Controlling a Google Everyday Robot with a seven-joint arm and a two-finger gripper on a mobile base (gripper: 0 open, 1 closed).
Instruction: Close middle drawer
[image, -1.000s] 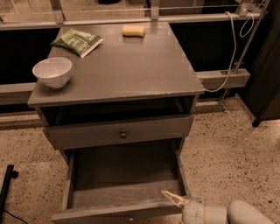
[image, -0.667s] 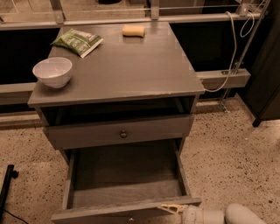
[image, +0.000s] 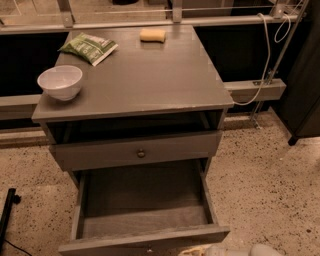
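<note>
The middle drawer (image: 145, 210) stands pulled far out of the grey cabinet toward you. Its long shallow box is open to view and its wide front lies at the bottom edge of the view. Your gripper (image: 200, 250) sits low, just in front of that drawer's front and right of its centre, only partly in view. You cannot tell whether its jaws are wide or narrow. It is probably placed there because closing calls for a push on the front panel, straight back into the cabinet.

Directly above and behind the middle drawer, the top drawer (image: 137, 152) with its dark knob looks nearly shut. Higher above the middle drawer, the counter (image: 150, 85) carries a white bowl (image: 60, 81) at the left. A green packet (image: 89, 48) and a yellow sponge (image: 152, 35) lie at the back, all well apart from the push path.
</note>
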